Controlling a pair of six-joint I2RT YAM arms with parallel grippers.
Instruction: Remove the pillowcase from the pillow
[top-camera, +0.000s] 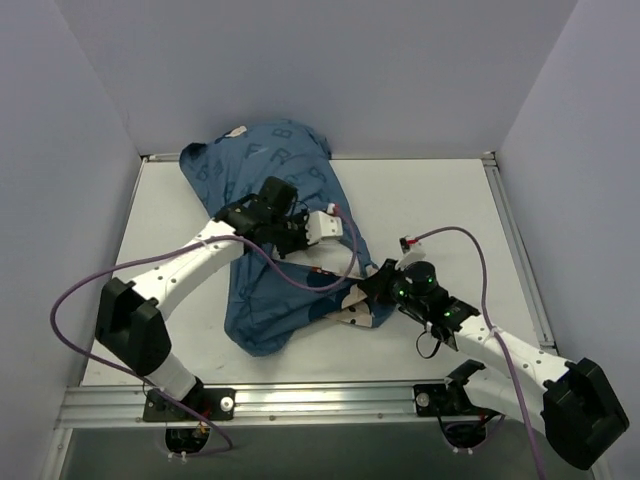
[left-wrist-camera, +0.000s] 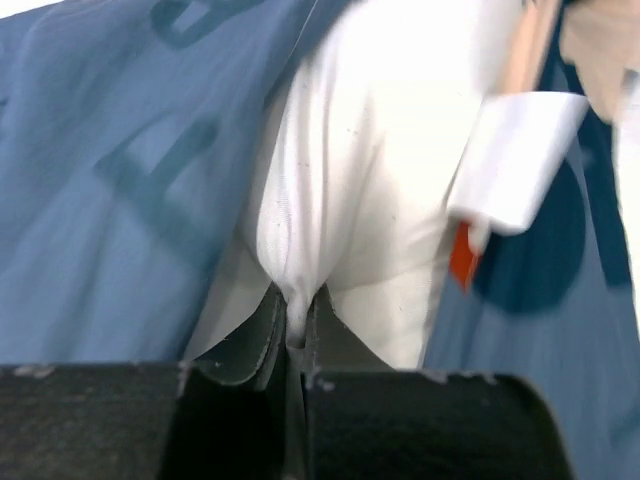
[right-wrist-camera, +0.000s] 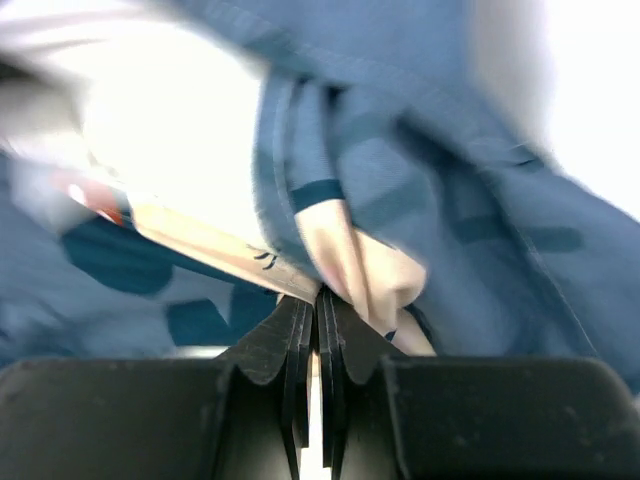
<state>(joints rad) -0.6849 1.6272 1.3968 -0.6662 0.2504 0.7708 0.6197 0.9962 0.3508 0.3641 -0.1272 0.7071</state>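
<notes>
The blue printed pillowcase (top-camera: 275, 230) lies diagonally across the table and covers most of the pillow. In the top view only a small white bit of the pillow (top-camera: 326, 225) shows at the case's open edge. My left gripper (top-camera: 308, 229) is over the middle of the case. In its wrist view it (left-wrist-camera: 295, 312) is shut on a pinch of the white pillow (left-wrist-camera: 350, 150), with the blue pillowcase (left-wrist-camera: 120, 200) drawn back beside it. My right gripper (top-camera: 362, 297) is shut on the case's lower right edge. Its wrist view shows the jaws (right-wrist-camera: 320, 300) clamped on blue and peach printed pillowcase fabric (right-wrist-camera: 450, 200).
White walls close in the table (top-camera: 440, 210) at the back, left and right. A metal rail (top-camera: 300, 400) runs along the near edge by the arm bases. Purple cables (top-camera: 70, 300) loop from both arms.
</notes>
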